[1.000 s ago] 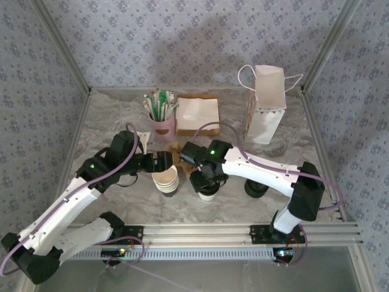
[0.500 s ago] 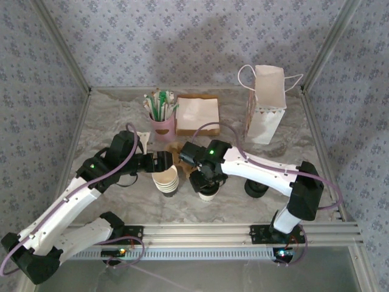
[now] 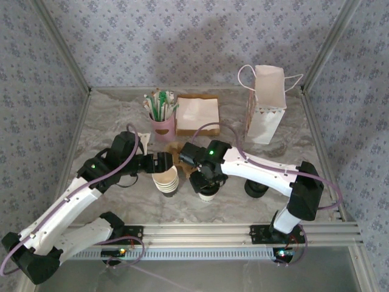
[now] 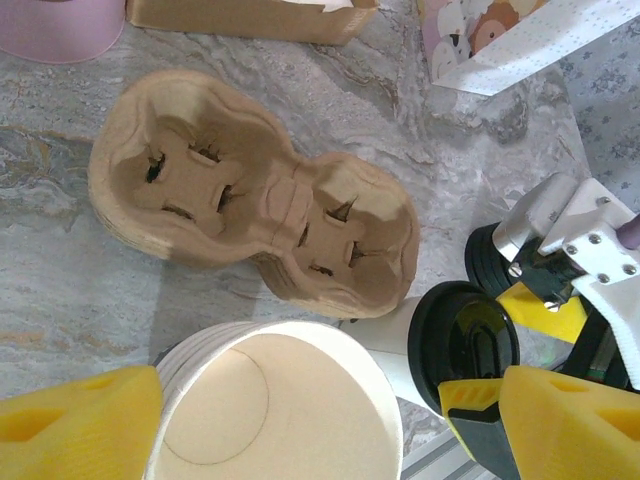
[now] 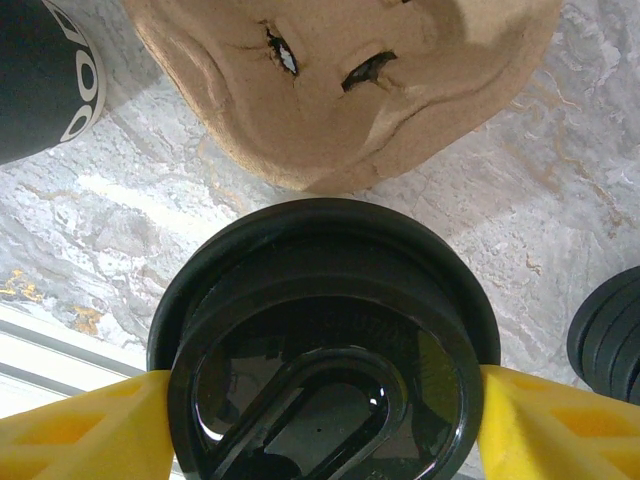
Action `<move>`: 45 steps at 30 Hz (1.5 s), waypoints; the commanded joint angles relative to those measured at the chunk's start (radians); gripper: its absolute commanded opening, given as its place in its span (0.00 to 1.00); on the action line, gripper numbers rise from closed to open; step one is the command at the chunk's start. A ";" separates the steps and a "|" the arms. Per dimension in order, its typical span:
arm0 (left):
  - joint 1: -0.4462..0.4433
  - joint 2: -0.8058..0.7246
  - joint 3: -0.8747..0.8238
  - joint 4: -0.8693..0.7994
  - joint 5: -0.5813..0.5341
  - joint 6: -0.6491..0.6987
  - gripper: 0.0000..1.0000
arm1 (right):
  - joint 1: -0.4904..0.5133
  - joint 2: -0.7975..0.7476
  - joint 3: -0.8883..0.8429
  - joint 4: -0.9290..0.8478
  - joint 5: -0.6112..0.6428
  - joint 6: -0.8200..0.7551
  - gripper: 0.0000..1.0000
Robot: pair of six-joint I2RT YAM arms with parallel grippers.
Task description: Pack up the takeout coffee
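Both yellow fingers [image 5: 70, 430] of the right hand [image 5: 320, 440] clasp the takeout coffee [image 5: 320, 300].

takeout coffee [image 5: 320, 330]: 1 | cup stack [image 4: 280, 410]: 1 | carrier [image 4: 250, 200]: 1 | bag [image 3: 266, 112]: 1 | lid pile [image 3: 255, 190]: 1 | pink holder [image 3: 161, 128]: 1

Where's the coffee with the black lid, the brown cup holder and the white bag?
takeout coffee [image 5: 325, 340]: right wrist view, middle of black lid.
cup holder [image 4: 272, 195]: left wrist view, bridge between its wells.
white bag [image 3: 265, 117]: top view, front face.
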 commanded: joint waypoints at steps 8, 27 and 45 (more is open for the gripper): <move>0.006 -0.015 0.006 0.014 0.017 0.006 0.88 | 0.009 -0.015 0.007 -0.056 0.019 0.016 0.75; 0.007 -0.015 0.000 0.021 0.020 0.002 0.88 | -0.002 -0.034 -0.105 0.023 -0.026 0.028 0.75; 0.006 -0.019 0.003 0.021 0.023 -0.002 0.87 | 0.029 -0.022 -0.103 0.001 0.029 0.068 0.77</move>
